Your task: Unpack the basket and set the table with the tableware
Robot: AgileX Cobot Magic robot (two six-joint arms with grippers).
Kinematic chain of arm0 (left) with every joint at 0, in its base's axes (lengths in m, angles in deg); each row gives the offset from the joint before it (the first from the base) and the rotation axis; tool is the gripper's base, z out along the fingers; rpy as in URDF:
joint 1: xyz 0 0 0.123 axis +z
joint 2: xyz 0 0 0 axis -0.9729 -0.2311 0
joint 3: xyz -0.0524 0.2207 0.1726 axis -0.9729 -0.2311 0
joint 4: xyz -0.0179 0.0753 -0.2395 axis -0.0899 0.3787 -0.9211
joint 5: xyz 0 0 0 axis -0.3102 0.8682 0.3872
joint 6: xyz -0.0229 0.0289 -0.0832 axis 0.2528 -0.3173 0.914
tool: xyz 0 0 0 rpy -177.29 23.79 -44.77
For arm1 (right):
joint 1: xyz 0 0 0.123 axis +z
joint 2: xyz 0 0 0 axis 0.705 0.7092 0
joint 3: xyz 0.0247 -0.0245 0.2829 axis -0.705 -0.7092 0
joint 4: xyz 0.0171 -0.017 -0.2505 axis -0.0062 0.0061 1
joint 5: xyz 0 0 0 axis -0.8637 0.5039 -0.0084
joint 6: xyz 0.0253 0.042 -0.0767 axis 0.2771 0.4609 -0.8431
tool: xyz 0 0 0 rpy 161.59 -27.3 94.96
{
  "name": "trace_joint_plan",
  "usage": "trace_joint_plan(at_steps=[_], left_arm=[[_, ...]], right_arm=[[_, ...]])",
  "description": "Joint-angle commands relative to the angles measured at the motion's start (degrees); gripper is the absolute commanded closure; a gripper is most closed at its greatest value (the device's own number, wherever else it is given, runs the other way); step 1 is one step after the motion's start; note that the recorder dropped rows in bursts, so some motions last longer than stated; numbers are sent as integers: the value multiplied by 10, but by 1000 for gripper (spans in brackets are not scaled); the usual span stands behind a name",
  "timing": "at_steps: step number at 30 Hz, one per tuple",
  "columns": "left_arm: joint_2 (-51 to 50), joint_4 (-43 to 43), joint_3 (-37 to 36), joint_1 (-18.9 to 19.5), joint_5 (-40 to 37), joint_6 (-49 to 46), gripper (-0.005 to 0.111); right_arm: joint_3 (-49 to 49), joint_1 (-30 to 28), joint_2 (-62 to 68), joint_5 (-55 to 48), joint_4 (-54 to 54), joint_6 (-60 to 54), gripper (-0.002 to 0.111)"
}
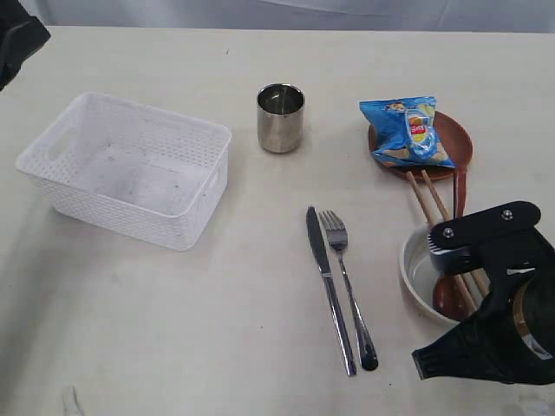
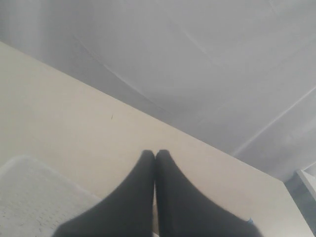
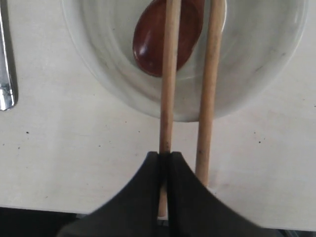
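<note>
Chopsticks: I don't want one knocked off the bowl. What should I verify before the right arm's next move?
1. Right gripper closed on first chopstick: ok.
2. Second chopstick in the grip: not ok, it lies beside the jaws.
3. Chopsticks free of the spoon: cannot tell, both cross over it in the bowl.
4. Basket emptied: ok.
5. Left gripper shut and empty: ok.

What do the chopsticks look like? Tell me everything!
The chopsticks are two thin, pale wooden sticks, lying side by side and nearly parallel. They rest across the bowl, passing over the brown spoon inside it. Their far ends reach toward the brown plate. The right gripper is shut on the near end of one stick.
</note>
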State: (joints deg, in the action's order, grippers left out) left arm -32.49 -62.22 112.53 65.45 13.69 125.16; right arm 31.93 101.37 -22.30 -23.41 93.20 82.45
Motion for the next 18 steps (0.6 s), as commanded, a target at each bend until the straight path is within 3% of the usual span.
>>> trace_joint_plan(at_steps=[1,18], left_arm=[[-1,3,-4,2,5,3,107],[-1,3,-4,2,5,3,107]], right_arm=[[-1,-4,0,3,14,14,109],[-16,-4,2,16,8,23,109]])
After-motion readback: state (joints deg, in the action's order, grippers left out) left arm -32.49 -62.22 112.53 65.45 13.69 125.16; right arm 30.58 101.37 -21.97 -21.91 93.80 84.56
